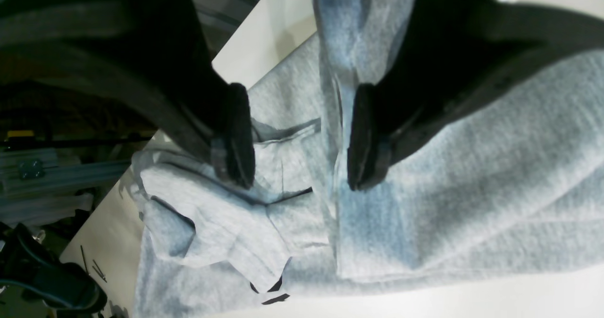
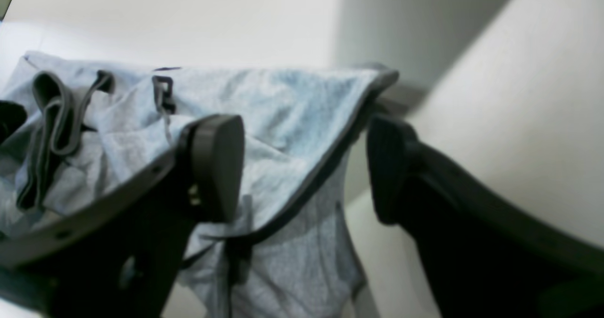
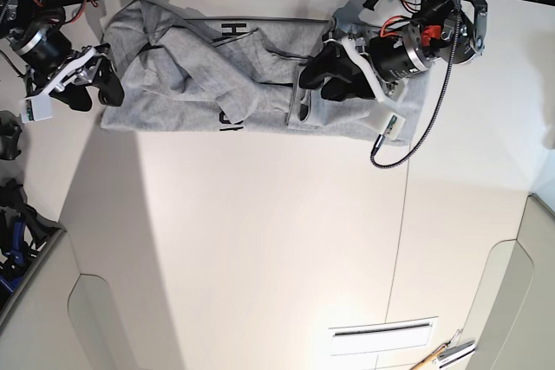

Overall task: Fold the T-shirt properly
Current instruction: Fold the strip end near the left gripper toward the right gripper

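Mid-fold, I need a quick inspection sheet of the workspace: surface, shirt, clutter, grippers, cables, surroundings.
Surface: white table, seams and a slot near the front edge.
Job's things: T-shirt crumpled along the far edge, black lettering partly showing, not folded.
Clutter: small tools at the front corner.
Grippers: left gripper open over bunched cloth; right gripper open at the shirt's end.
Cables: black cable loops from the left arm over the table.
Surroundings: dark gear beyond the edges.
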`<state>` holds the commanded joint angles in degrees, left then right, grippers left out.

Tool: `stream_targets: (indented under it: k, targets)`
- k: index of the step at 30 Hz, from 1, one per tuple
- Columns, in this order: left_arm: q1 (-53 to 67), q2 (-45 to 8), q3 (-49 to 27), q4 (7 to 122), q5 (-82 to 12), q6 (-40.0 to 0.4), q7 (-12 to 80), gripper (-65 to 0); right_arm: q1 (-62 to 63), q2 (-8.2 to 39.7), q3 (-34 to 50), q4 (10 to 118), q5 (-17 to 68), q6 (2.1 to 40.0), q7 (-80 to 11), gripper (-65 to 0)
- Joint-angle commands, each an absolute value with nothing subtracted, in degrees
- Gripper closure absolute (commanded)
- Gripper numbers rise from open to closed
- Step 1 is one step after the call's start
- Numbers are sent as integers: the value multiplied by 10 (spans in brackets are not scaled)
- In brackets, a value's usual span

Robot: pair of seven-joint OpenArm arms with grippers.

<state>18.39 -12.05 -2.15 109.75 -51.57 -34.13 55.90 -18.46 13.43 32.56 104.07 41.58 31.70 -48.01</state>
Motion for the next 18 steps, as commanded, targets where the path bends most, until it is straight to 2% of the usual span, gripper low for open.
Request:
stream_targets:
  k: [4,10,18]
  targets:
    - [181,-121,-24,1098,-516,-359,573,-350,-184,145,326,975,430,320,-478,-406]
    - [181,-121,-30,1098,-517,-359,572,-350,-184,144,324,893,470,340,-478,-406]
    - [179,-121,-30,1101,-517,-359,572,-350,-184,144,284,886,500,341,-480,-405]
